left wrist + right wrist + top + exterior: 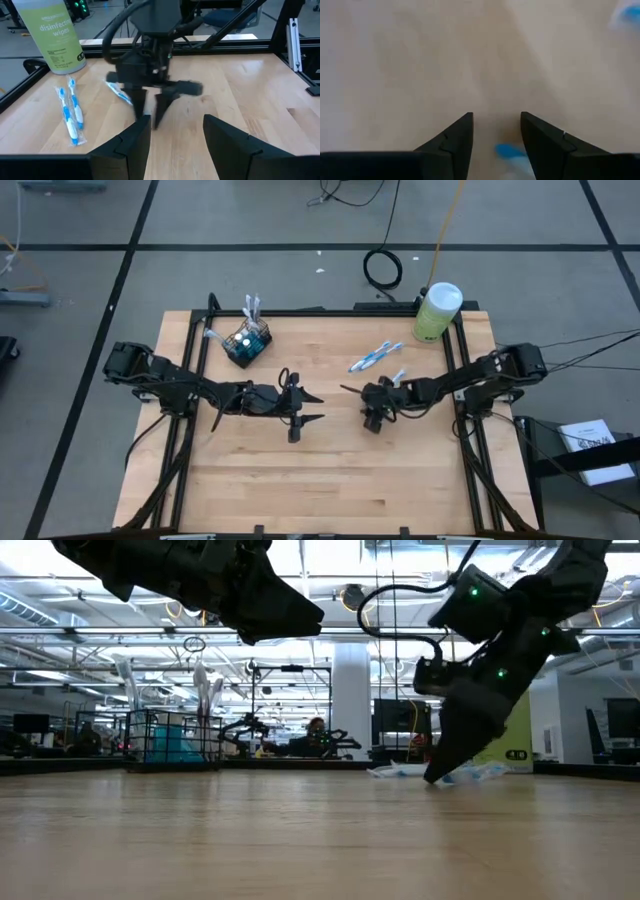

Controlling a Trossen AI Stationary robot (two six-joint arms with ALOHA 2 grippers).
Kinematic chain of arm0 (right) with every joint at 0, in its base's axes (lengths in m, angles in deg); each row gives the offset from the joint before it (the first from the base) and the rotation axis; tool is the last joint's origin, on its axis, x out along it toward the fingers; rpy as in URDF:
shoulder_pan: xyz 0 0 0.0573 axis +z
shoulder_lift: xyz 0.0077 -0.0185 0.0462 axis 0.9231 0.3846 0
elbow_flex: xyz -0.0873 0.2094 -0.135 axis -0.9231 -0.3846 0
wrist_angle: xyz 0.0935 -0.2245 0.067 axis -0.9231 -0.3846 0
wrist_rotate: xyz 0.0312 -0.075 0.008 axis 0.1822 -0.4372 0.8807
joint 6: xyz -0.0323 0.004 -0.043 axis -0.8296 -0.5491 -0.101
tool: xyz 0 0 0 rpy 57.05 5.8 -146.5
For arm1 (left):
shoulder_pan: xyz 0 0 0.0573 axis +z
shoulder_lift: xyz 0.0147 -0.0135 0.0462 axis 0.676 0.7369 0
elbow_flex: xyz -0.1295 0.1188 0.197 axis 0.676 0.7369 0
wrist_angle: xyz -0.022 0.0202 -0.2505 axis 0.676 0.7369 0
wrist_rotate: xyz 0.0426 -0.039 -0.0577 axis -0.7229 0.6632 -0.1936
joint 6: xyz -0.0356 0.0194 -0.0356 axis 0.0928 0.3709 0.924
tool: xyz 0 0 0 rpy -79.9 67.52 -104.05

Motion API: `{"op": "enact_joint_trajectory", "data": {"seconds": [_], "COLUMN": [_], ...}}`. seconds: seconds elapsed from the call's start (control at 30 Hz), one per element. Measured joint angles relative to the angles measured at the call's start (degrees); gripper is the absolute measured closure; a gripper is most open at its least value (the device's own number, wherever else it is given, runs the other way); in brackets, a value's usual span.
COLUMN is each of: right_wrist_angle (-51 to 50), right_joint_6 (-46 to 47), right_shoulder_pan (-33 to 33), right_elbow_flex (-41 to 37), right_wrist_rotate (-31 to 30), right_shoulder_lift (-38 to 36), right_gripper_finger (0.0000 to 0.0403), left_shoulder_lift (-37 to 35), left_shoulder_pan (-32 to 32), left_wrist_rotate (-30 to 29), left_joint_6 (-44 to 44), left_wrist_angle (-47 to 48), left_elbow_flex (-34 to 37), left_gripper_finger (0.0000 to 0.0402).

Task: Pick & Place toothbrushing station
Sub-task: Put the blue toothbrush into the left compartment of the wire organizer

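Note:
The dark wire-mesh cup holder (246, 342) stands at the table's far left with several toothbrushes upright in it. Two blue-and-white toothbrushes (374, 357) (70, 112) lie flat side by side near the far right. A third toothbrush (398, 376) (119, 91) lies beside my right gripper (364, 406) (150, 112). That gripper slants down with its tips close over the wood and is open. The toothbrush's blue end (508, 150) shows in the gap between its fingers, and I see no touch. My left gripper (312, 408) (175, 135) hovers open at mid-table, facing the right one.
A pale green wipes canister (437, 310) (49, 35) with a white lid stands at the far right corner. Black frame rails (468, 370) run along the table's sides. Bare wood (330, 480) spreads across the near half.

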Motion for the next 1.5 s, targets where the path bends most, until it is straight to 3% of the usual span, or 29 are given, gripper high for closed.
{"op": "enact_joint_trajectory", "data": {"seconds": [0.13,0.3,0.53,0.63,0.83,1.03,1.3,1.5], "right_wrist_angle": [-6.81,-20.29,-38.51,-41.79,-37.44,-32.9,-26.3,-26.38], "right_joint_6": [8.23,16.48,25.26,28.41,33.89,33.52,29.76,25.52], "right_shoulder_pan": [1.75,3.35,3.84,3.8,3.47,0.6,-3.33,-6.99], "right_elbow_flex": [0.05,0.05,-0.27,-0.43,-0.34,-0.32,-0.21,-0.21], "right_wrist_rotate": [9.61,12.17,2.04,-5.48,-19.54,-18.67,-12.08,-17.68], "right_shoulder_lift": [-2.68,-7.55,-14.24,-16.06,-16.62,-12.23,-8.85,-8.85], "right_gripper_finger": [0.0248,0.0248,0.0248,0.0248,0.0248,0.0248,0.0248,0.0248], "left_shoulder_lift": [0.0,0.0,0.0,0.0,0.0,0.0,0.0,0.0], "left_shoulder_pan": [0.0,0.0,0.0,0.0,0.02,0.04,0.04,0.04], "left_wrist_rotate": [0.0,0.0,0.0,0.0,0.0,0.0,0.0,0.0], "left_joint_6": [-0.01,0.0,-0.01,-0.01,-0.01,-0.01,0.01,0.01], "left_wrist_angle": [0.02,0.02,0.04,0.06,0.07,0.07,0.68,1.49], "left_elbow_flex": [0.0,0.0,0.0,0.0,0.01,0.01,0.0,0.02], "left_gripper_finger": [0.0215,0.0215,0.0215,0.0215,0.0215,0.0215,0.0215,0.0215]}}
